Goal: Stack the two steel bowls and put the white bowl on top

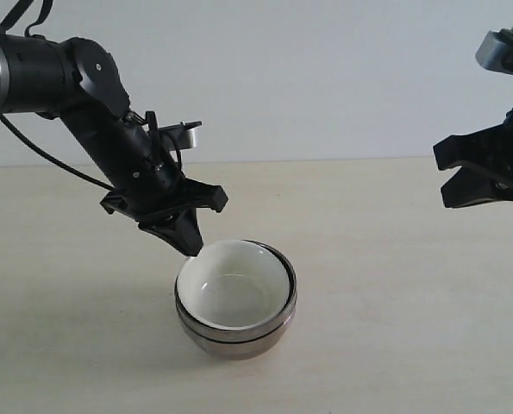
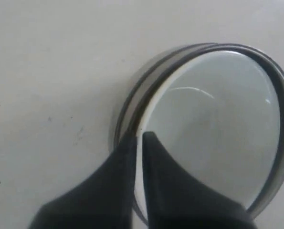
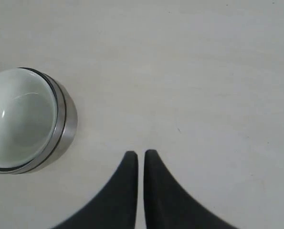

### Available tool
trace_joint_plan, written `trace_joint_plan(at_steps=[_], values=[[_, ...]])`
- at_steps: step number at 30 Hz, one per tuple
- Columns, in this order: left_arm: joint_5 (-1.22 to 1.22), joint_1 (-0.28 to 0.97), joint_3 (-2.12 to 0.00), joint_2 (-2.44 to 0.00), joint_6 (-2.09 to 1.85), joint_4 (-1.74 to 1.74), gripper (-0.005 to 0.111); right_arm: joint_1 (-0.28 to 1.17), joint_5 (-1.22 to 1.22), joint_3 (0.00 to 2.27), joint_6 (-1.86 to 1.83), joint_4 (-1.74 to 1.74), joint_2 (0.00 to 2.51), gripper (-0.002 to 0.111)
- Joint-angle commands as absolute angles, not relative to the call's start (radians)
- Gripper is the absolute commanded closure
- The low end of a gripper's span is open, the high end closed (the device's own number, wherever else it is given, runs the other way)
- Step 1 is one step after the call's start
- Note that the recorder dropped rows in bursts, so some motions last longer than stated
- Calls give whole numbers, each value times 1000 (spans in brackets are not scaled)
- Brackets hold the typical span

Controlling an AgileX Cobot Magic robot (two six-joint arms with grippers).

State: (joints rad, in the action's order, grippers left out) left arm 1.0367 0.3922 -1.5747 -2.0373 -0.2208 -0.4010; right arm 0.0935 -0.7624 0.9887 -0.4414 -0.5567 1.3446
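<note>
The two steel bowls [image 1: 239, 338] sit nested on the table, their two rims showing one just above the other. The white bowl [image 1: 234, 289] rests inside them, with its left rim a little higher than the steel rim. My left gripper [image 1: 192, 247] is at that raised left rim. In the left wrist view its fingers [image 2: 127, 162] straddle the edge of the white bowl [image 2: 218, 124], one outside and one inside, shut on it. My right gripper [image 1: 449, 197] hangs high at the right, shut and empty [image 3: 140, 153], well away from the steel bowls [image 3: 68, 125].
The pale table [image 1: 394, 285] spreads around the stack. A plain wall stands behind it. The left arm [image 1: 84, 95] slants down from the upper left over the table.
</note>
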Motion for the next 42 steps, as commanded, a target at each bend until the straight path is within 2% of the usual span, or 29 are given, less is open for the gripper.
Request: trace_joint_plan(at_steps=[1, 28, 38, 42], values=[[984, 392, -1570, -2041, -213, -399, 103, 92, -768, 986, -487, -602, 1337, 108], [935, 394, -1519, -2062, -224, -429, 103, 92, -777, 986, -514, -633, 1337, 108], [995, 394, -1525, -1918, -228, -383, 103, 92, -789, 986, -528, -638, 1337, 108], [973, 394, -1461, -1804, -225, -377, 103, 92, -787, 986, -538, -649, 1337, 108]])
